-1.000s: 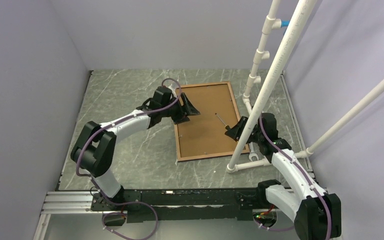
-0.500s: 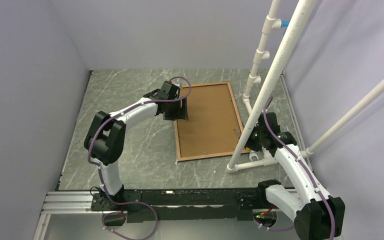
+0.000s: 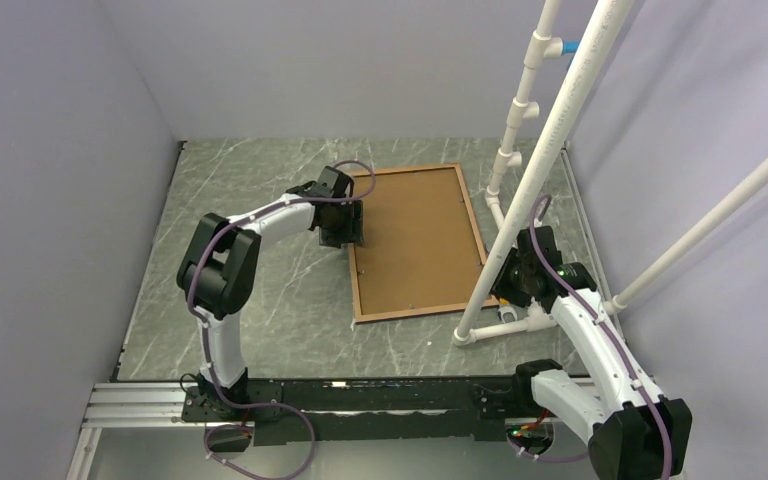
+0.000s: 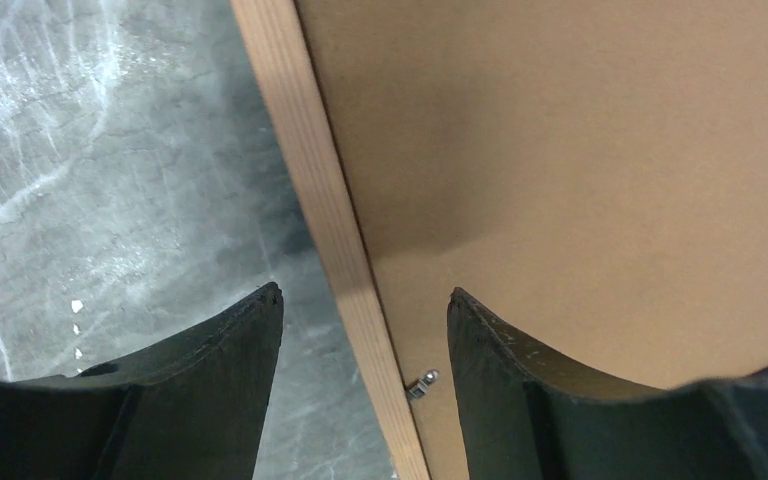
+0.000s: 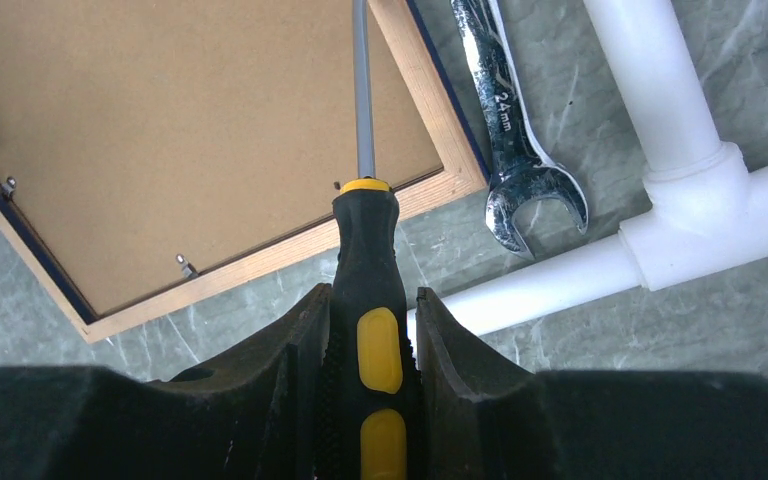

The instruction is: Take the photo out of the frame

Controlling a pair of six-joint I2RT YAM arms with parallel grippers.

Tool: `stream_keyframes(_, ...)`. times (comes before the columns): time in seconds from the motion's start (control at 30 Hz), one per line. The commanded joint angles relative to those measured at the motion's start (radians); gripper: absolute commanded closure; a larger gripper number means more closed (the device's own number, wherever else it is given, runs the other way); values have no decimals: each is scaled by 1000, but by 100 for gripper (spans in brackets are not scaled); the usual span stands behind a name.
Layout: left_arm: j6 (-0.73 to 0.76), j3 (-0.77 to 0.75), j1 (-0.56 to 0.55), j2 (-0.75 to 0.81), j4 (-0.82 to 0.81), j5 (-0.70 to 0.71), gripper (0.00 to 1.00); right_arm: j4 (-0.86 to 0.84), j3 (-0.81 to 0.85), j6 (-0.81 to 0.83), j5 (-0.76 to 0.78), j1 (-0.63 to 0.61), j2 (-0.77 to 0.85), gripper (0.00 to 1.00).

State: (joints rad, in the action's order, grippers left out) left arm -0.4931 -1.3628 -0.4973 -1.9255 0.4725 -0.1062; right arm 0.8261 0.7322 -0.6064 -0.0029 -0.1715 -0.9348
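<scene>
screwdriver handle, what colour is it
The screwdriver handle is black with yellow inserts and a yellow collar; the right wrist view shows it best.

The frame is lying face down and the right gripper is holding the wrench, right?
Not the wrench. The right gripper is holding a black-and-yellow screwdriver; the wrench lies on the table beside the frame, which is face down. The right wrist view shows it.

Left arm reaches well forward, elbow up near its base, wrist bent down. Left gripper points down at a slant, its black fingers parted with a clear gap, gripping nothing. Right arm stretches forward along its own side, wrist low. Right gripper is clamped tight on a black-and-yellow screwdriver, handle squeezed between both fingers, shaft pointing ahead.
</scene>
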Motion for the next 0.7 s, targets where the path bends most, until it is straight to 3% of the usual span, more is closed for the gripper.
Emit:
stream_keyframes(0.0,-16,-19,9,-23,-27,-30,35,11,46,-30,50,3,-2,100)
stream_keyframes(0.4,-31,-9,9,-47,-37,-6,42,-29,24,-9,-28,4,14,100)
stream_keyframes(0.67,-43,-6,9,-61,-39,-1,57,-11,31,-23,0,4,9,100)
